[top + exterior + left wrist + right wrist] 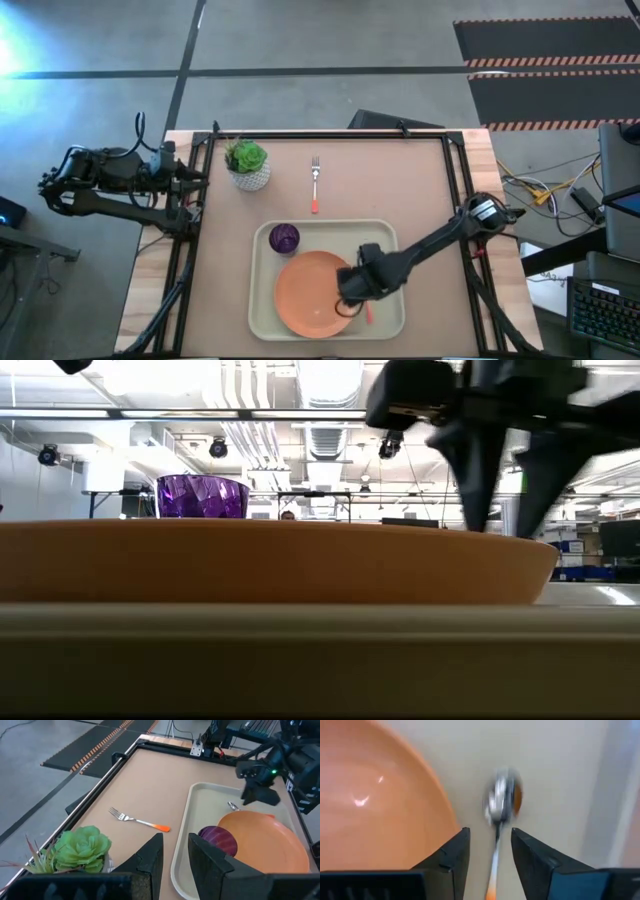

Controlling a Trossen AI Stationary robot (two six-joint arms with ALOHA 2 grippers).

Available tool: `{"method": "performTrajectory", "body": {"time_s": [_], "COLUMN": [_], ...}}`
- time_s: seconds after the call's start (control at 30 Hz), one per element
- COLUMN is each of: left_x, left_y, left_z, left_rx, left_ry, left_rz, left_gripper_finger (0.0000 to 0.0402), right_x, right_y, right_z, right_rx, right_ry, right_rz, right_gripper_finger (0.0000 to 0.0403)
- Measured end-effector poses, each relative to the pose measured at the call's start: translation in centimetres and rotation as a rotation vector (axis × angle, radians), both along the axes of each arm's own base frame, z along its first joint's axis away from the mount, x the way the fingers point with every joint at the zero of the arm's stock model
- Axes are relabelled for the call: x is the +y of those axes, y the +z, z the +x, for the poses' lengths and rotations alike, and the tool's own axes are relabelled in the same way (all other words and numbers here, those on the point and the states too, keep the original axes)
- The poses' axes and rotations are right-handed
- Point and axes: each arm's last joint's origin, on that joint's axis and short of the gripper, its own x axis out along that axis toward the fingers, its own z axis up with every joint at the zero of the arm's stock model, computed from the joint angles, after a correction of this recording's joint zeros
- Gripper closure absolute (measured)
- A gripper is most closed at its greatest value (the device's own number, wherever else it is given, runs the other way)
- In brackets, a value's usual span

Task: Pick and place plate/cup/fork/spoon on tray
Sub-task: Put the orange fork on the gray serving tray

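Spoon (499, 815) lies in the tray (262, 300) beside the plate (312, 292), between the right gripper's (490, 851) spread fingers; lifting carelessly could drag it; the left gripper (175, 855), parted, waits off the desk (390, 190).

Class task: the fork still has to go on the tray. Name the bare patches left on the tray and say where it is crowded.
Tray: bare strip right of the cup, above the plate. Crowded lower right: spoon and right gripper beside the plate. The fork lies on the table.

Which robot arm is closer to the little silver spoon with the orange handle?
The right. Its pincer hangs directly over the small silver-metal spoon with the orange-red handle, which lies on the cream rectangular tray. The left pincer waits off the table's far left corner.
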Motion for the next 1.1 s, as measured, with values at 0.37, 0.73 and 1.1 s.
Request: {"method": "performTrajectory", "body": {"time_s": [0.37, 0.73, 1.1], "left_x": [0.0, 0.0, 0.0], "left_y": [0.0, 0.0, 0.0], "left_z": [0.0, 0.0, 0.0], "left_rx": [0.000, 0.001, 0.001], "left_ry": [-0.001, -0.002, -0.002], "left_rz": [0.002, 0.003, 0.003], "left_gripper_finger": [0.0329, 0.0329, 0.0329], "right_x": [-10.5, -22.3, -26.4], "right_y": [4.3, 5.3, 3.0], "right_z": [4.7, 7.3, 8.6], "right_rx": [-0.054, -0.198, -0.255], "right_ry": [0.179, 0.298, 0.325], "right_rz": [-0.200, -0.266, -0.203], "right_gripper_finger": [0.0268, 0.0268, 0.0268]}}
